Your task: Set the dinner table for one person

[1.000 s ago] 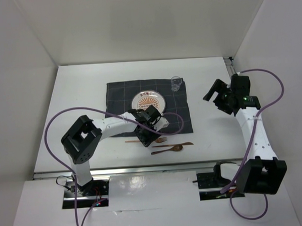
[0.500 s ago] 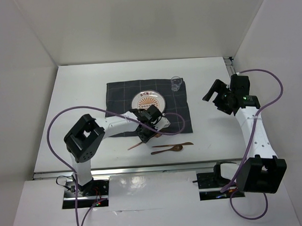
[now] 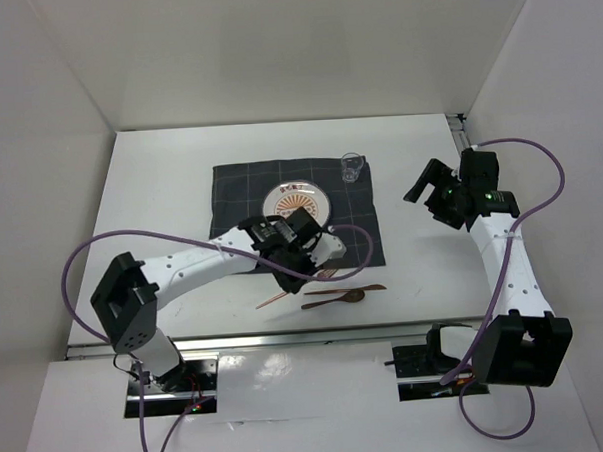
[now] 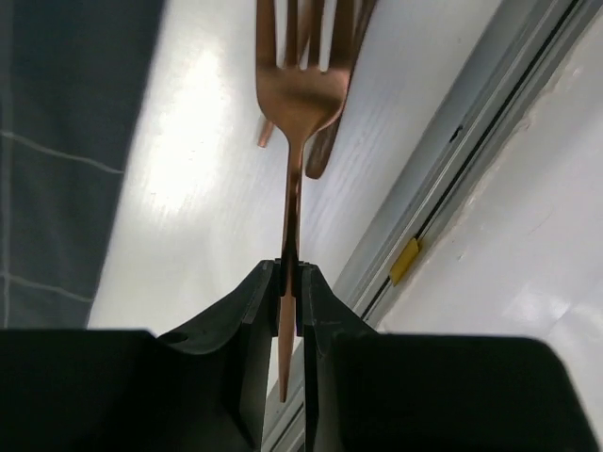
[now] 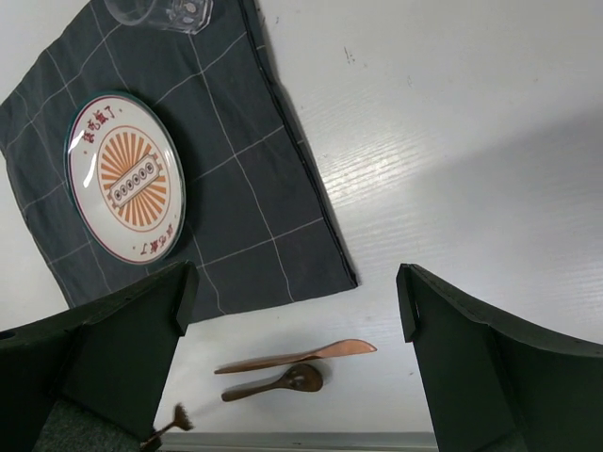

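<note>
My left gripper [image 3: 299, 270] is shut on the handle of a copper fork [image 3: 270, 299] and holds it tilted over the white dinner table [image 3: 160, 192], just in front of the dark grid cloth [image 3: 242, 189]. In the left wrist view the fork [image 4: 300, 94] shows its broad face between the closed fingers [image 4: 254, 301], tines pointing away. A copper knife [image 3: 352, 288] and spoon [image 3: 337, 300] lie side by side on the table right of the fork. A patterned plate [image 3: 296, 200] and a clear glass [image 3: 352, 167] sit on the cloth. My right gripper [image 3: 428, 198] is open and empty, above the table right of the cloth.
The right wrist view shows the plate [image 5: 127, 174], glass [image 5: 160, 11], cloth [image 5: 254, 188], knife [image 5: 297, 356], spoon [image 5: 278, 381] and blurred fork tines [image 5: 177, 421]. The table's front metal rail [image 4: 452, 169] runs close in front of the cutlery. White walls enclose the table.
The fork lay flat on the table under my left gripper; now it is gripped and tilted, its handle end swung toward the front left. The left arm's elbow moved left. The right arm is still.
</note>
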Robot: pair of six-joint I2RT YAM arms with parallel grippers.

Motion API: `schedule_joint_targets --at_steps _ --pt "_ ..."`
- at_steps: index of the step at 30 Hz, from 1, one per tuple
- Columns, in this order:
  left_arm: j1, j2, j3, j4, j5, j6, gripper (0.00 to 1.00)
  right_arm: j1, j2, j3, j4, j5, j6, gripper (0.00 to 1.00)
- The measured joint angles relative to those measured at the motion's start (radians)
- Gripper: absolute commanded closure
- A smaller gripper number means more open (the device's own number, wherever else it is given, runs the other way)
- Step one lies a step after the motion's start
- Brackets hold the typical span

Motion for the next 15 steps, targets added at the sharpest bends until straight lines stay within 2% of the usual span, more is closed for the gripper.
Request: schedule_joint_targets --at_steps 5,8,11,15 --pt "0.090 -0.046 0.087 -0.009 -0.115 -0.118 1.00 0.000 -0.002 -0.003 0.000 -0.009 -0.011 0.04" --pt "0.225 -0.024 0.172 -0.011 -0.190 -0.230 1.00 0.000 -0.022 -0.024 -0.002 -0.023 -0.028 0.06" --pt "0.372 0.058 0.285 -0.013 -0.250 -0.334 1.00 0.020 -0.053 -0.060 -0.010 -0.026 -0.031 0.06" --pt "0.515 0.213 0.406 -0.003 -0.295 -0.414 1.00 0.084 -0.075 -0.085 -0.032 -0.024 -0.023 0.06"
